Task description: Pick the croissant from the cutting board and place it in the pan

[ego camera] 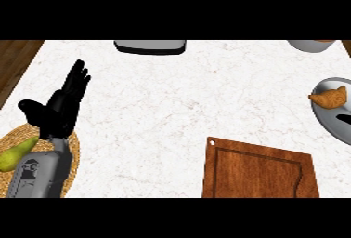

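Note:
The golden-brown croissant lies inside the grey pan at the right edge of the head view. A wooden cutting board sits at the lower right with nothing on it. My left hand stands open at the left, fingers straight and pointing up, far from both the board and the pan. A black fingertip of my right hand shows over the pan.
A woven round mat lies under my left forearm, with a green pear on it. A grey tray-like object sits at the counter's far edge, and a grey bowl at the far right corner. Wooden floor shows at the left.

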